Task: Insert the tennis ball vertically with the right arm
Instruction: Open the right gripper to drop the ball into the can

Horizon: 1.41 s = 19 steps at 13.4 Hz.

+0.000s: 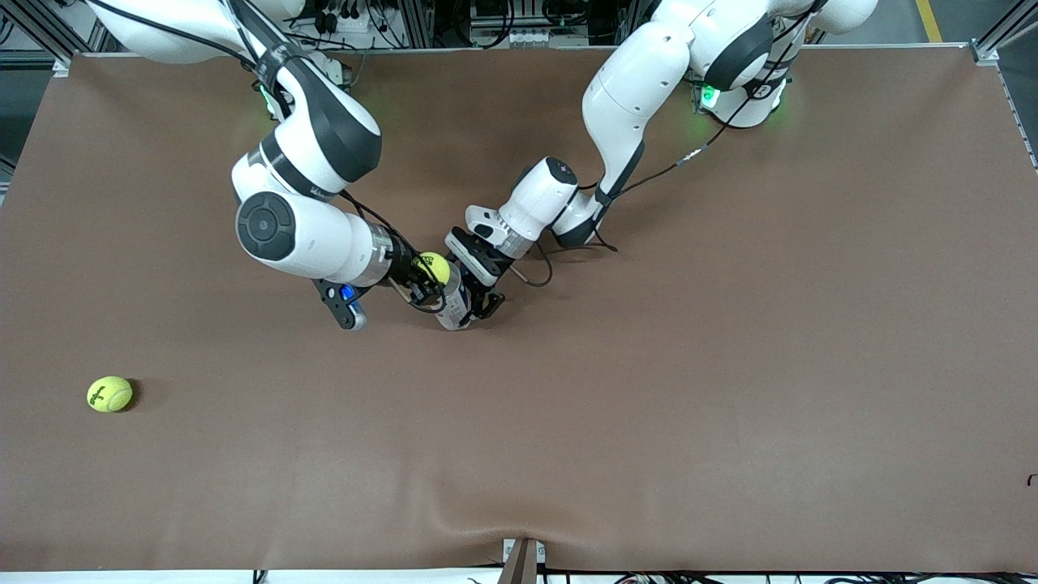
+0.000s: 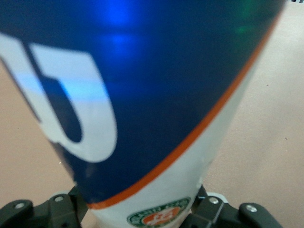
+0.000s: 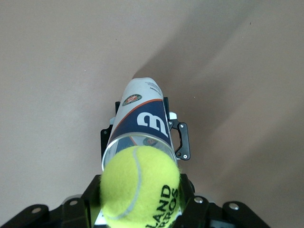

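Note:
A yellow tennis ball (image 1: 434,266) (image 3: 140,185) is clamped in my right gripper (image 1: 425,281) (image 3: 140,211), which is shut on it. The ball hangs right over the open mouth of a tennis ball can (image 1: 456,306) (image 3: 141,111). The can is white and blue with an orange stripe and stands upright near the table's middle. My left gripper (image 1: 480,304) (image 2: 140,211) is shut on the can's lower body (image 2: 142,95), its fingers (image 3: 183,140) on either side. Whether the ball touches the rim I cannot tell.
A second tennis ball (image 1: 109,394) lies on the brown table (image 1: 689,389) toward the right arm's end, nearer to the front camera than the can. A dark bracket (image 1: 519,560) sits at the table's front edge.

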Each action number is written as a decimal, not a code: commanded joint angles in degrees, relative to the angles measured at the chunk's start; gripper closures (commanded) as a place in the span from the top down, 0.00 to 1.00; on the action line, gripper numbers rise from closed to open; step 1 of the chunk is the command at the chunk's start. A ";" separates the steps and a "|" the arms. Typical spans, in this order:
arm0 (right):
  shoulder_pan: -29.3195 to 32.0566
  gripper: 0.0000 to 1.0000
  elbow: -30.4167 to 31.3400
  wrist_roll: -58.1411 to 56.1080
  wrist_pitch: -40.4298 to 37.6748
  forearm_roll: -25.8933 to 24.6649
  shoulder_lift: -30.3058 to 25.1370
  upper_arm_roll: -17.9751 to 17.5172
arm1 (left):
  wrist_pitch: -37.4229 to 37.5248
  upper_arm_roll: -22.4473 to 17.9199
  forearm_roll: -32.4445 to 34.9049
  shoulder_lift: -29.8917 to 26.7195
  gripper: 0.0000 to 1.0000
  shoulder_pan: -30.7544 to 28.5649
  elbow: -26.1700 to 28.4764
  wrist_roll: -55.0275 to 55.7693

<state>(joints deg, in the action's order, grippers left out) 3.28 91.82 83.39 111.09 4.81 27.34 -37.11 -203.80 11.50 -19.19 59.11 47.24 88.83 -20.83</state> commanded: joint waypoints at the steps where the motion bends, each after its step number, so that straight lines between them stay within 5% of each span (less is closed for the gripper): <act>1: -0.38 1.00 0.11 2.90 0.53 -1.12 0.52 0.11 | 0.07 -0.77 0.21 -1.28 0.83 0.49 0.91 0.00; 6: -0.03 1.00 -1.73 4.15 0.00 -0.94 0.35 -0.07 | 0.07 -0.77 0.21 -1.28 0.83 0.49 0.91 0.00; 9: 3.30 1.00 -7.78 0.48 -7.61 -1.12 0.35 0.02 | 0.07 -0.77 0.21 -1.28 0.83 0.49 0.91 0.00; 13: 13.56 1.00 -9.56 -19.87 -10.46 -1.99 0.44 0.02 | 0.07 -0.77 0.21 -1.28 0.83 0.49 0.91 0.00; 15: 16.57 1.00 -9.47 -33.23 -10.37 -6.45 0.61 0.89 | 0.07 -0.77 0.21 -1.19 0.83 0.58 1.00 0.00; 19: 19.13 1.00 -8.85 -51.89 -10.28 -11.92 2.01 8.34 | 0.07 -0.77 0.12 -1.19 0.83 0.58 1.00 0.00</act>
<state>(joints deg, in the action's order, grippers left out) 21.72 82.87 37.73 100.93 -4.37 28.28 -30.97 -203.80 11.41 -19.19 59.05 47.26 88.84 -20.83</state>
